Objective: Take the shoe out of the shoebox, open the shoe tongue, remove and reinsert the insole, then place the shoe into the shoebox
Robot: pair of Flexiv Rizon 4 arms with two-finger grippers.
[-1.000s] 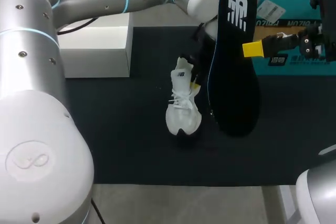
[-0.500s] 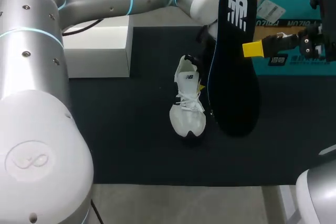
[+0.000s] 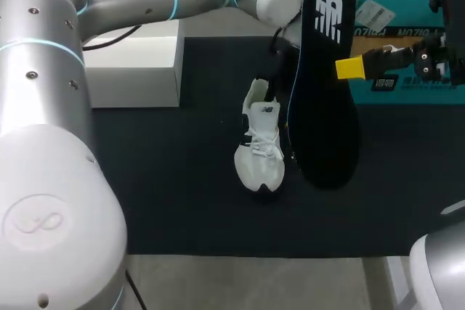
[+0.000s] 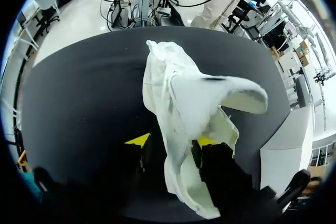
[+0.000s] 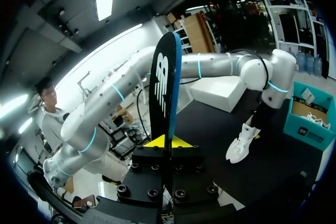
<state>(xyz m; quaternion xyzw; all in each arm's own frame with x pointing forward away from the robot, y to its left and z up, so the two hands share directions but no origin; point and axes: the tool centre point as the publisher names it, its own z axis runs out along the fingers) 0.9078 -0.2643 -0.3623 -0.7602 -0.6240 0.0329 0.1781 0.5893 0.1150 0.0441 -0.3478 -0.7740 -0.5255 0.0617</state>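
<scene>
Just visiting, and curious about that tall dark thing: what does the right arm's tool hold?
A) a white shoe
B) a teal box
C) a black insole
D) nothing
C: the right tool is shut on the black insole, held upright, while the white shoe is being let go by the left tool.

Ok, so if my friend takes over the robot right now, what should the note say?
Left gripper: letting go of the shoe, heel up, toe down toward the mat.
Right gripper: shut on the insole, raised in the air beside the shoe.
Shoebox: far side, on the right.
Done: shoe out, insole out.
Left: put the insole back in, then the shoe into the shoebox.
</scene>
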